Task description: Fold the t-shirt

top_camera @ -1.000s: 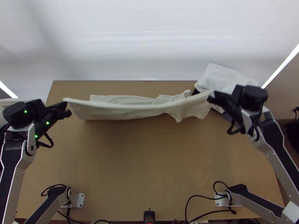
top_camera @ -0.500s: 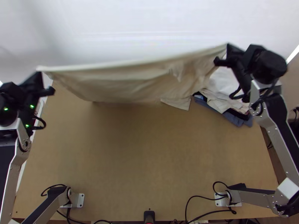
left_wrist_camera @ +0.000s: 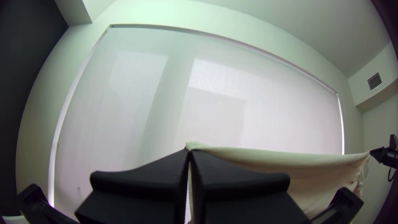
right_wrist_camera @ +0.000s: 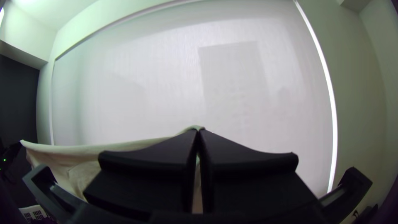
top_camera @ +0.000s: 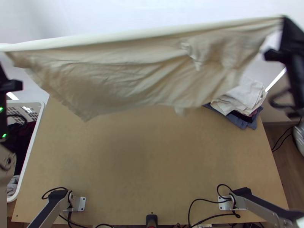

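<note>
In the top view, my left gripper (top_camera: 7,81) is at the left edge and my right gripper (top_camera: 283,38) at the upper right. The cream t-shirt (top_camera: 125,72) hangs stretched between them above the table, its lower part drooping. In the left wrist view my left gripper (left_wrist_camera: 189,155) is shut on one upper corner of the t-shirt (left_wrist_camera: 265,161). My right gripper (right_wrist_camera: 198,135) in the right wrist view is shut on the opposite corner of the t-shirt (right_wrist_camera: 83,161).
A stack of folded clothes (top_camera: 243,99) lies at the table's back right. A white basket (top_camera: 32,152) with dark and grey clothes stands along the left edge of the table (top_camera: 152,163). Cables run along the near edge.
Both grippers have risen and moved farther apart and toward the picture's top, lifting the t-shirt off the table. More of the basket and the stack is uncovered.
</note>
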`<state>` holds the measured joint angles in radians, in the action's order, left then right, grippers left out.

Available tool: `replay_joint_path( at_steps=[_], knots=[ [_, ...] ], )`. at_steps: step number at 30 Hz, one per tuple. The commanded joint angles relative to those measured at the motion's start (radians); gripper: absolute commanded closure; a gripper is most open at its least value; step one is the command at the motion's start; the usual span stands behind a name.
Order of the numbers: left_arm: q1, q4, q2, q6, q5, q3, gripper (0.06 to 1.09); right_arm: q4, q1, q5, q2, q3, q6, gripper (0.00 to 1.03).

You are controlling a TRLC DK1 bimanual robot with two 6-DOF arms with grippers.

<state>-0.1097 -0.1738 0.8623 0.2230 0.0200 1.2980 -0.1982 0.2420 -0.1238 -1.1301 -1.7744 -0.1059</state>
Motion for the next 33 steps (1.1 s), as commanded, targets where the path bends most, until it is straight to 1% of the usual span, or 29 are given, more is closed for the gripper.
replay_joint_path(
  at_steps=[1,5,9,14,17,21,24,28,32,33],
  knots=[
    [-0.004,-0.013,-0.074,-0.014,0.044,0.017,1.05,-0.061,-0.007,-0.031,0.155,-0.039,0.025,1.00],
    [-0.008,0.031,-0.152,-0.017,0.046,-0.026,1.05,-0.187,-0.004,-0.030,0.286,-0.014,0.029,1.00],
    [-0.007,0.059,-0.226,-0.024,0.041,-0.114,1.05,-0.293,-0.003,-0.028,0.371,0.016,0.028,1.00],
    [-0.001,0.114,-0.276,0.001,0.044,-0.184,1.05,-0.310,0.005,-0.028,0.429,0.158,0.008,1.00],
    [0.002,0.128,-0.312,0.006,0.044,-0.253,1.05,-0.305,0.026,-0.028,0.474,0.314,-0.044,1.00],
    [0.010,0.160,-0.358,0.006,0.038,-0.416,1.05,-0.282,0.071,-0.028,0.533,0.563,-0.124,1.00],
    [0.024,0.203,-0.391,0.006,0.018,-0.551,1.05,-0.225,0.112,-0.028,0.550,0.754,-0.160,1.00],
    [0.044,0.234,-0.394,0.006,-0.025,-0.715,1.05,-0.087,0.115,-0.007,0.535,0.981,-0.160,1.00],
    [0.058,0.180,-0.325,-0.008,-0.031,-0.809,1.05,0.048,0.109,0.018,0.438,1.107,-0.181,1.00],
    [0.058,0.138,-0.298,-0.008,-0.031,-0.824,1.05,0.072,0.109,0.023,0.405,1.121,-0.189,1.00]
  ],
)
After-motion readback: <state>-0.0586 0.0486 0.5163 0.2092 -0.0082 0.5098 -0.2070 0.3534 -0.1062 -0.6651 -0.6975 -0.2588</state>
